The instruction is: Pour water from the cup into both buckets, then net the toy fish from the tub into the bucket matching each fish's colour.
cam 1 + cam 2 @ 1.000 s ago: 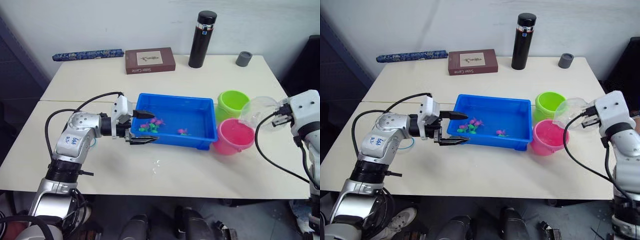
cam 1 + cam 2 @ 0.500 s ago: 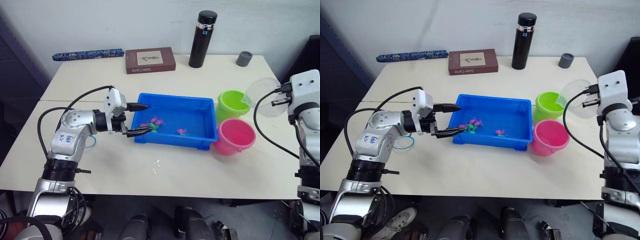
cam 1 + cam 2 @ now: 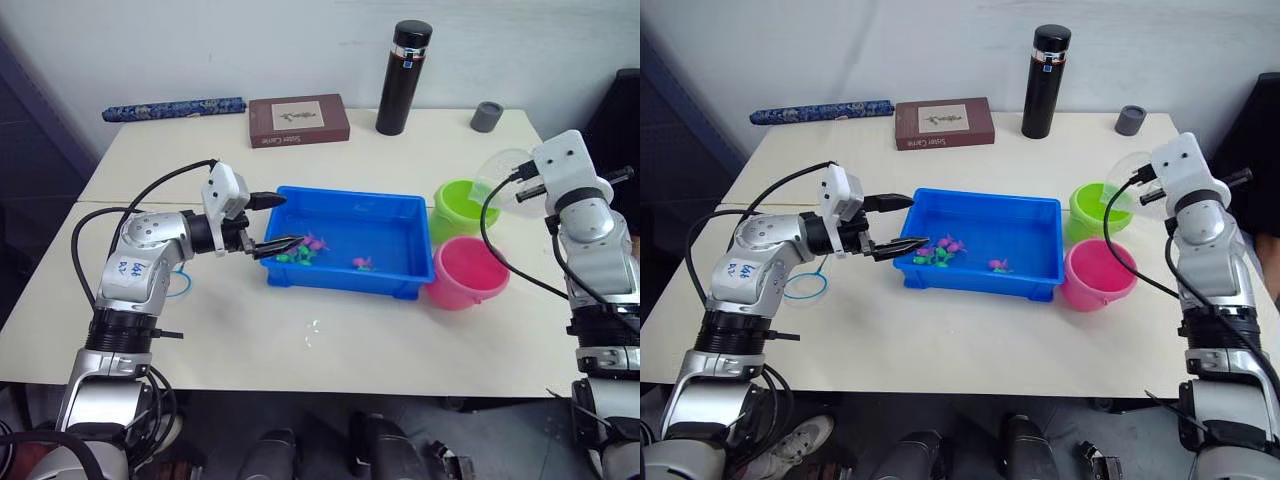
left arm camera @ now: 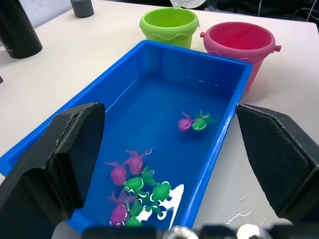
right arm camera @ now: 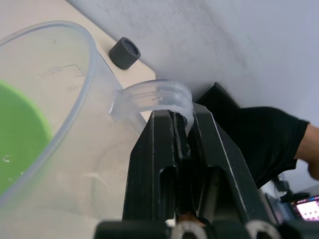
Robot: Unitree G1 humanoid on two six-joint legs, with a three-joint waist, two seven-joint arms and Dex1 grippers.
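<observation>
1. Above the green bucket (image 3: 465, 205), the clear cup (image 3: 508, 178) hangs tipped on its side, its spout leaning over the bucket's rim on the side away from the tub (image 3: 345, 243). The pink bucket (image 3: 470, 272) stands touching the green bucket, on its near side, so the cup is now over the farther of the two pails.
2. The right claw (image 5: 177, 144) is closed tight on the cup's handle, fingers pinching it from both sides; the right wrist view looks through the cup wall down into the green bucket.
3. The left claw (image 3: 268, 222) is wide open and holds nothing. It hovers at the tub's end farthest from the green bucket, fingers straddling that end and pointing along the tub's long axis toward the buckets.
4. The toy fish (image 4: 134, 184) lie mostly clustered at that same end of the tub, just below the left claw; a pink and green pair (image 4: 193, 122) sits nearer the middle.
5. The net (image 3: 805, 288) lies on the tabletop (image 3: 330, 350) beyond the tub from the green bucket, beside the left arm, which is clearly nearer to it.
</observation>
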